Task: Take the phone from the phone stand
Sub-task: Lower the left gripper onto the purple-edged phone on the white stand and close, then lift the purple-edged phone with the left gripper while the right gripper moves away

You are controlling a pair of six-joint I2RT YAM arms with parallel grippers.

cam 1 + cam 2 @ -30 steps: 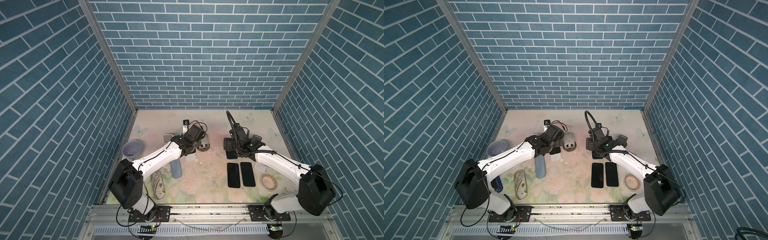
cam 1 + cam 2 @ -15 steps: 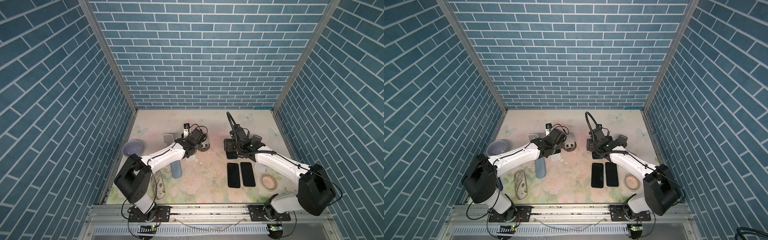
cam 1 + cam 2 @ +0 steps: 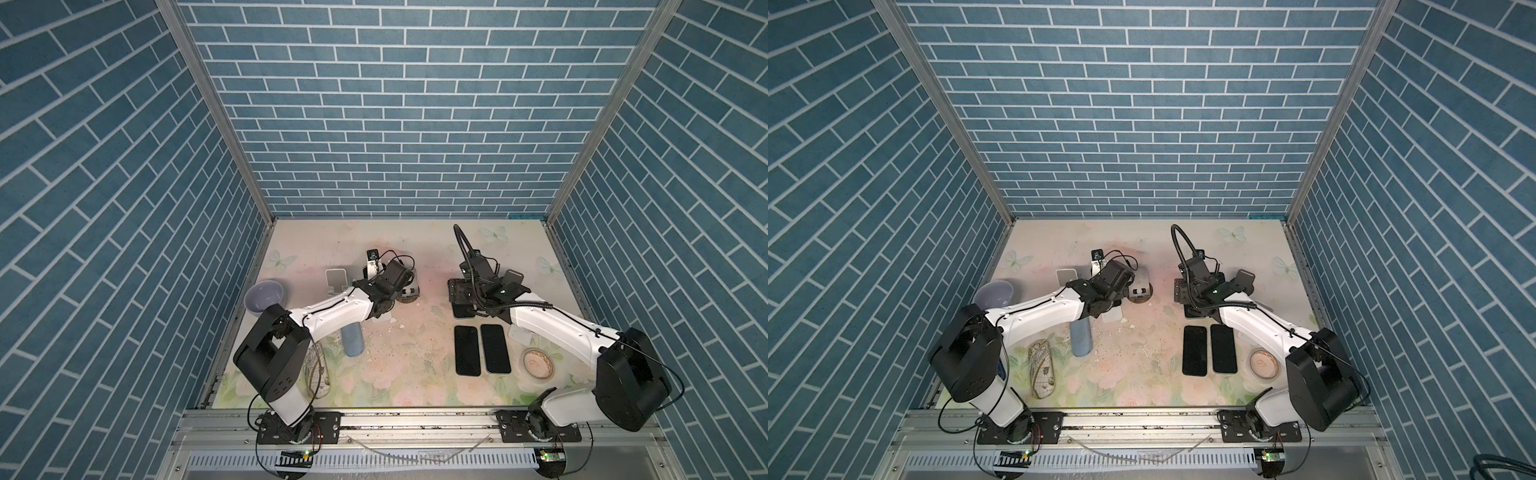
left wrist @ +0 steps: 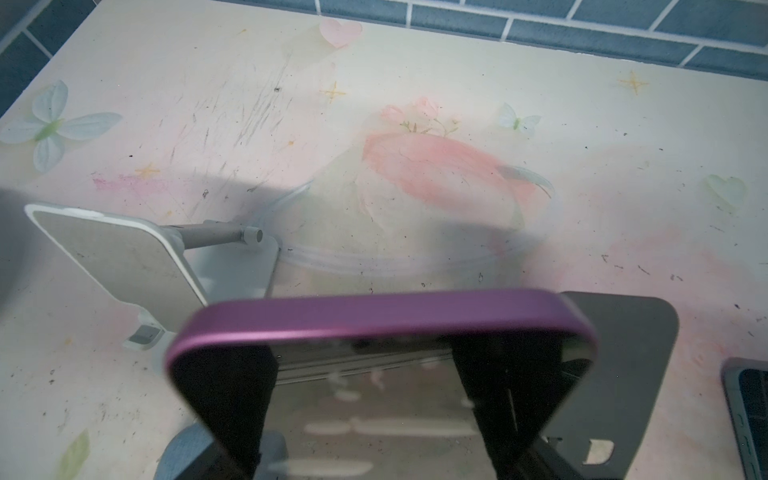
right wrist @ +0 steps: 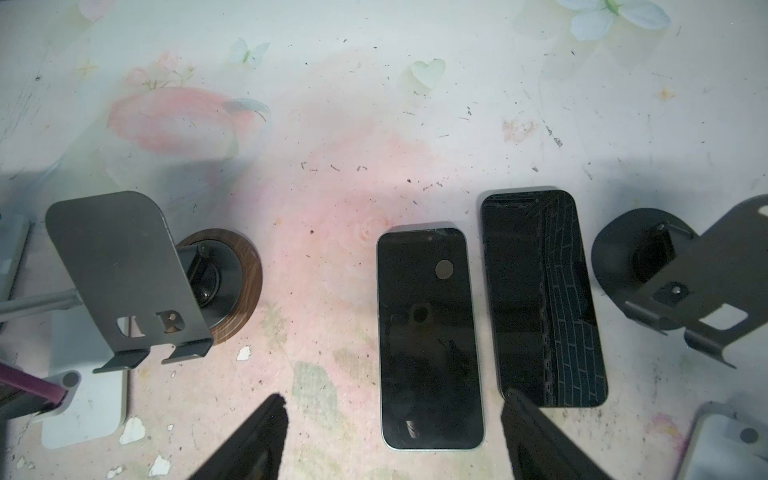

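Where the phone (image 4: pixel 382 320) leans, left gripper (image 4: pixel 365 357) hangs close

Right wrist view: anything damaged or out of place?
Yes. The phone reflecting the brick wall looks cracked at one end, and white flakes lie scattered on the scuffed table near the white stand.

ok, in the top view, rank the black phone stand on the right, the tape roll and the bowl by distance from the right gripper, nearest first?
In both top views the order is clear:
1. Black stand: close on the right of the right gripper.
2. Tape roll: front right, nearer the rail.
3. Bowl: far left, by the side wall.
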